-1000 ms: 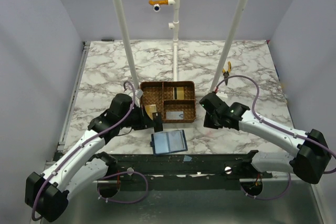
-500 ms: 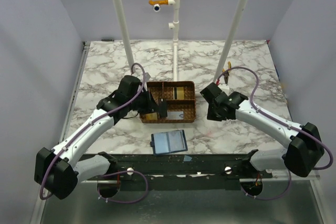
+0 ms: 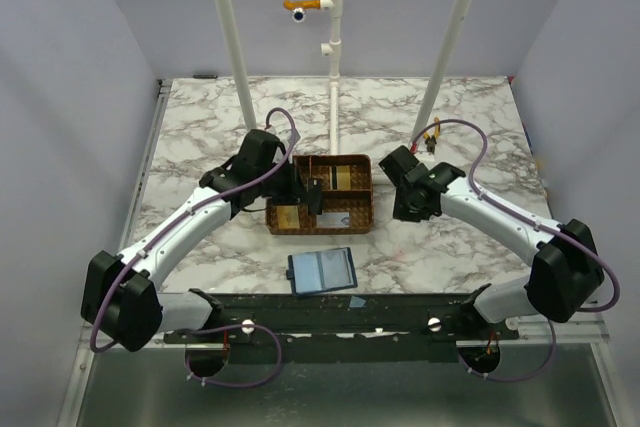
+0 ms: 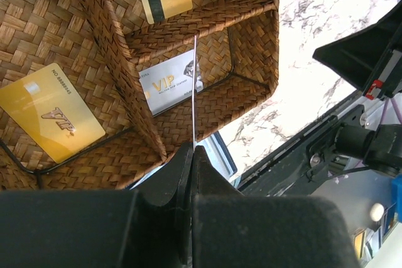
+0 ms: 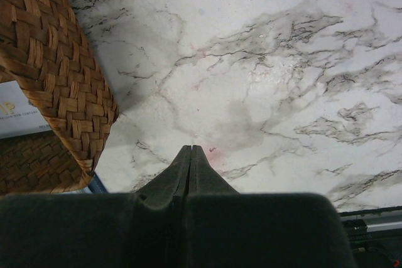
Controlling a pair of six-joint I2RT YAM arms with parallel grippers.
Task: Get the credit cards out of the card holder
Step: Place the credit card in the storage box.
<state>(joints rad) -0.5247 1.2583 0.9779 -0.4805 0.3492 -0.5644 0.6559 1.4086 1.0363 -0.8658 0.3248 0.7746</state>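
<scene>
- Left pincer [image 4: 193,149] is clenched on one credit card [image 4: 195,92], which we see edge-on, hanging above the wicker tray [image 4: 251,80].
- Right pincer [image 5: 190,149] is clenched and empty, over bare surface [image 5: 282,61] at the tray's 3 o'clock.
- Loose cards [image 4: 53,111] lie in the tray. The card holder [image 3: 322,270] lies open at its 6 o'clock.
- Our worry: the grip is on a thin edge, close over the dividers. On release the card may clip the weave and end up propped or outside.

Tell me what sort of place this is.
Probably a robot test cell in a lab: plain walls enclose a marble-patterned table, a white pipe frame carries what looks like a small camera, and two robot arms are bolted at its near edge.
</scene>
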